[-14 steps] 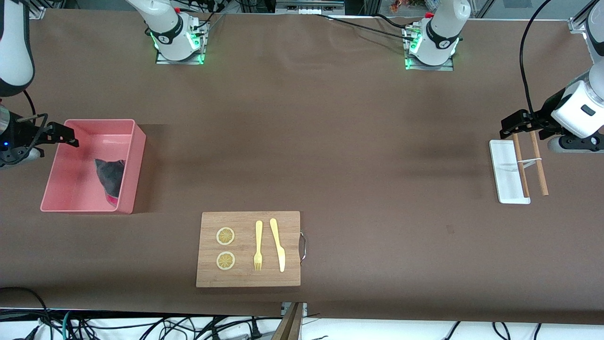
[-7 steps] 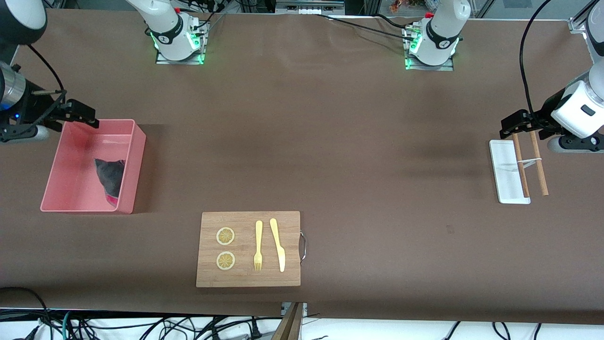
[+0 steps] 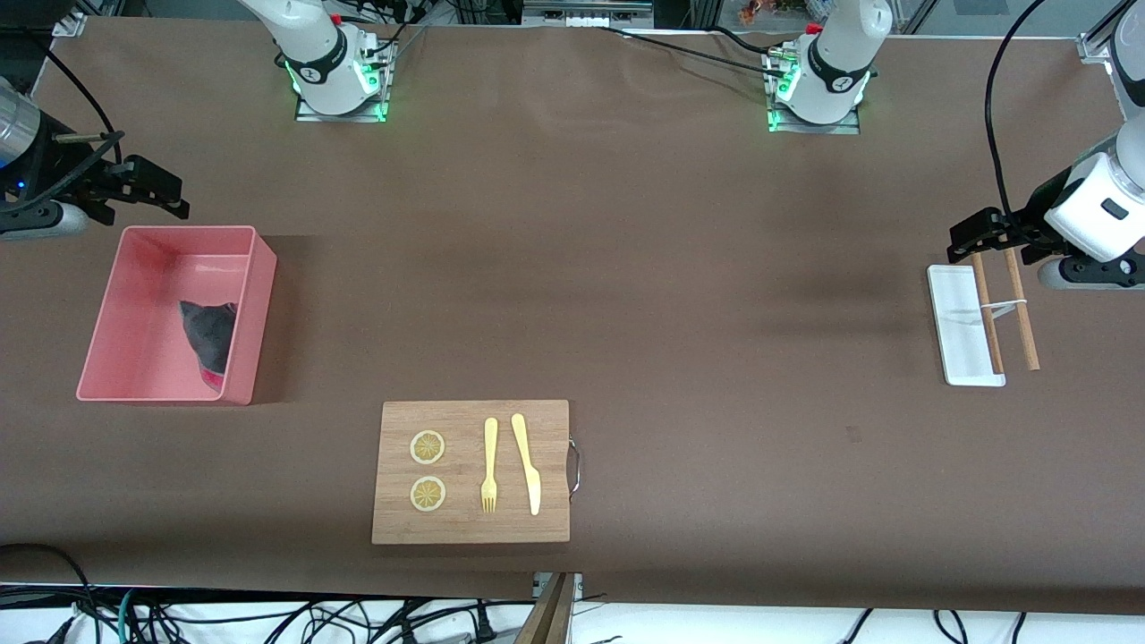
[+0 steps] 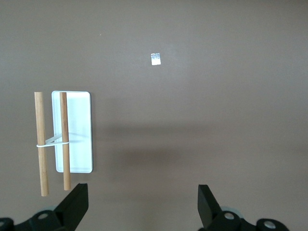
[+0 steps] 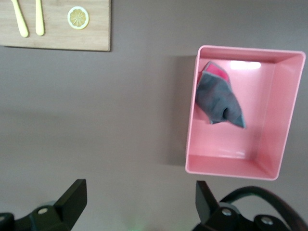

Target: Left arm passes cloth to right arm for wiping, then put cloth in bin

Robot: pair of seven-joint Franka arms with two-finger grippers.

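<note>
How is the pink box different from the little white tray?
The bin is pink with tall upright walls; the white tray is flat and smaller. The bin holds the cloth; the tray has one of two joined wooden sticks lying along it. Both are rectangular and sit on the table.

The bin (image 3: pixel 261 268) looks like smooth, slightly glossy pink plastic; the cloth (image 3: pixel 210 335) in it is soft, matt grey fabric with a pink-red edge. The board (image 3: pixel 470 528) is pale grained wood with a metal handle (image 3: pixel 574 467). The table cover (image 3: pixel 680 268) is matt brown.
</note>
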